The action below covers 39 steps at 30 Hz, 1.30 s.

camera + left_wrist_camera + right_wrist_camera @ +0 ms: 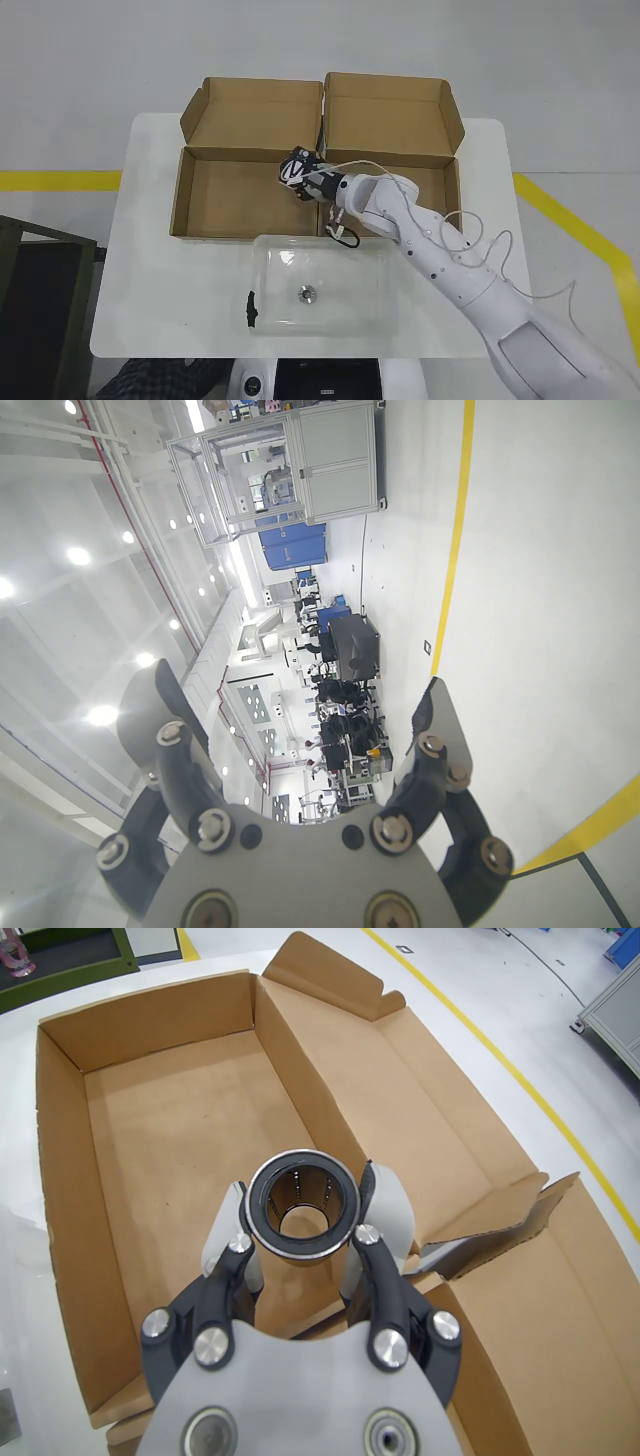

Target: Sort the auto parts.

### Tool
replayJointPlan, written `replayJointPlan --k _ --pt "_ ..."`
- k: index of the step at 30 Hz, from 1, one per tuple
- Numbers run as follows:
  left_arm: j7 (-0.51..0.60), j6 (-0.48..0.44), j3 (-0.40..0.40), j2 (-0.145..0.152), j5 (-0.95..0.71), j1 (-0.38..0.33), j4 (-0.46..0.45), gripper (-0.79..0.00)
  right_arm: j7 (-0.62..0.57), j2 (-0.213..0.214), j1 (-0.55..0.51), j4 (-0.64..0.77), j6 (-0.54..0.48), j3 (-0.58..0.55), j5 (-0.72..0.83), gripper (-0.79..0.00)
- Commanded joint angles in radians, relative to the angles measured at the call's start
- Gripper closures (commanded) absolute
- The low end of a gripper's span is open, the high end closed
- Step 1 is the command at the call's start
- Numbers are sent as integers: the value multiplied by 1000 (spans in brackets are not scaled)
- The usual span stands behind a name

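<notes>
Right gripper [305, 1188] is clamped on a metal bearing [300, 1244] over the left cardboard box [175, 1093], with the bearing's sides hidden behind the jaws. Left gripper [300, 677] has its jaws wide apart.

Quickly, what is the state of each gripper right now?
Left gripper: open, holding nothing.
Right gripper: closed on the bearing.
</notes>
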State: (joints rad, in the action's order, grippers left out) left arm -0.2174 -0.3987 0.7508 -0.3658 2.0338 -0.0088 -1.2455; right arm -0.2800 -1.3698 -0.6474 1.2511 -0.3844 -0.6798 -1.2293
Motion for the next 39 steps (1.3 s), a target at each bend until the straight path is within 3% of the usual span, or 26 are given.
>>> replayJointPlan --k 1,11,16,22,28,32,39 --pt "0 0 0 0 0 0 0 -785 -3 -10 12 -15 -2 11 -1 0" --pt "0 0 0 0 0 0 0 -785 -24 -59 59 -98 6 63 1 0" --pt "0 0 0 0 0 0 0 -785 -37 -75 70 -125 7 70 -2 -188" --pt "0 0 0 0 0 0 0 -785 -41 -91 72 -153 -2 74 -6 -240" --pt "0 0 0 0 0 0 0 -785 -42 -102 74 -169 -9 70 -11 -388" --pt "0 0 0 0 0 0 0 -785 -43 -105 73 -156 -17 59 -20 -576" --pt "0 0 0 0 0 0 0 -785 -16 -100 53 -99 -45 26 -29 -659"
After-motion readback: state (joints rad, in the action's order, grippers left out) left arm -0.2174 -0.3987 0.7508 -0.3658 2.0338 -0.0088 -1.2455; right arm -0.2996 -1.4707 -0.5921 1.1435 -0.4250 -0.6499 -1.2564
